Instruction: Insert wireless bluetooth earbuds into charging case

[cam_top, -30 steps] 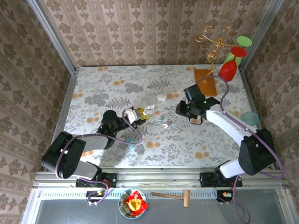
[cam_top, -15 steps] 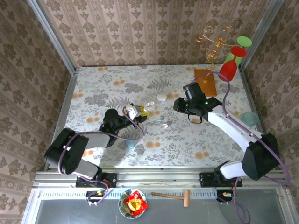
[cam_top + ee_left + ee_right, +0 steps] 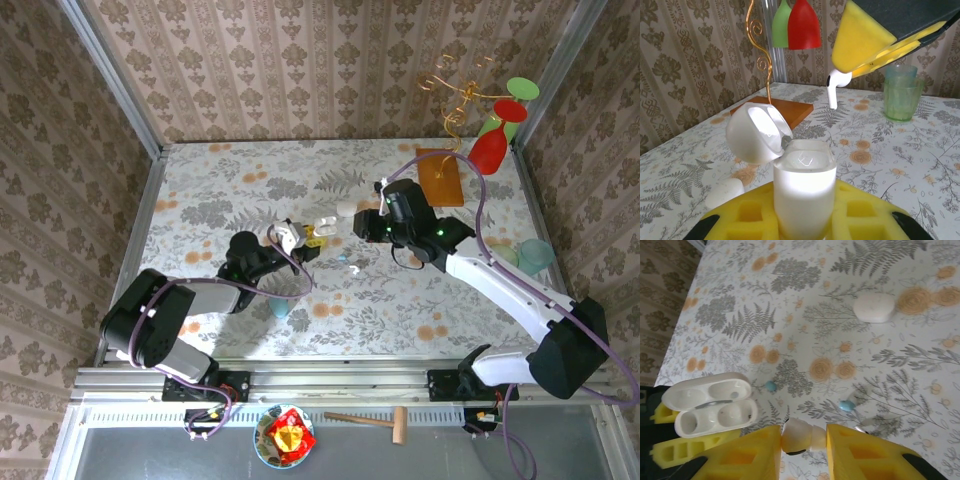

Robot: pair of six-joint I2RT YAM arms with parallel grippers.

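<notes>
- Top external view, starting at the left: the left hand (image 3: 308, 240) is clamped on the open charging case (image 3: 322, 229) and holds it up off the floral tabletop (image 3: 200, 190).
- Left wrist view shows that case standing upright between the yellow pads (image 3: 750, 215), with its lid (image 3: 757, 132) flipped back to the left.
- Next over, one tiny loose white earbud and separate pale blue bits lie on the tabletop between the two hands.
- A closed white case (image 3: 346, 208) lies flat a bit farther back, near the right hand.
- The right hand (image 3: 368, 226) is pinched on a white earbud (image 3: 801, 436). The stem points down, above and just right of the open case, not touching it.
- Far right, a green cup (image 3: 537, 252) stands near the tabletop edge.
</notes>
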